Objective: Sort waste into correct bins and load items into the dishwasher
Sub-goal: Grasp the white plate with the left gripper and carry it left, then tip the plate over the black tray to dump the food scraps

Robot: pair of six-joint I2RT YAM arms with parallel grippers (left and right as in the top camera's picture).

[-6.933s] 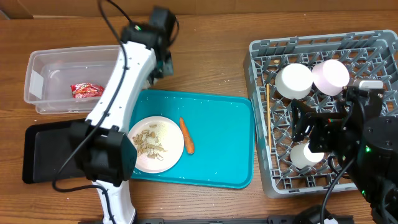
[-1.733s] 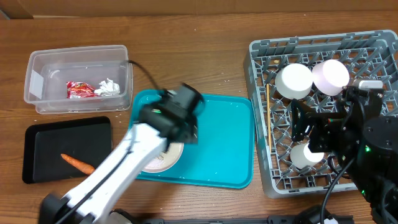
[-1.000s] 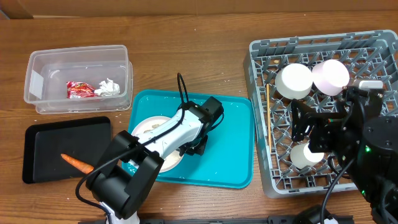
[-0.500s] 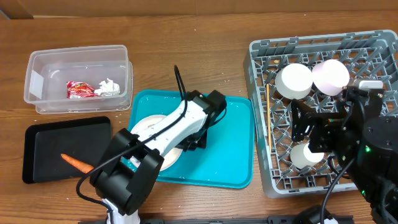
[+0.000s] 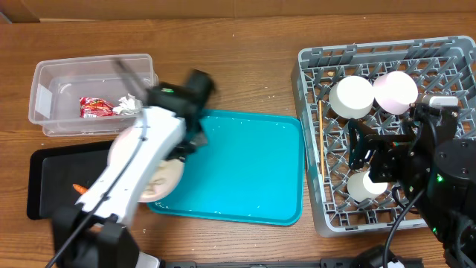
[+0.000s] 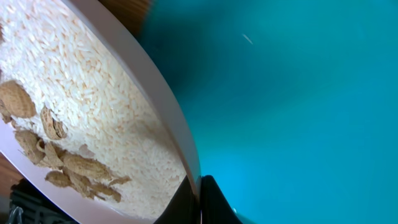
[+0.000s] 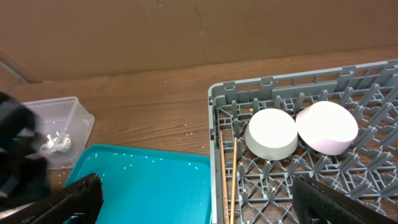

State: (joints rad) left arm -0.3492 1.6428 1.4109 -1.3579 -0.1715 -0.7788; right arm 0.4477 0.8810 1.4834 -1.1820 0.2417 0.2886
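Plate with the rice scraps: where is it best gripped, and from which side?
Probably the plate by its thin raised rim, jaws pinching across the edge from outside: it is shallow, and rice covers the middle.

The plate (image 5: 167, 182) overhangs the left edge of the teal tray (image 5: 245, 171).

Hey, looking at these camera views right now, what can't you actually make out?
Overhead: the blurred left arm covers much of the black tray; only the tip of the carrot shows.
Left wrist: the plate runs past the frame edges, and the left gripper is just a dark sliver at its rim.
Overhead: the right arm hides part of the lowest bowl in the rack.
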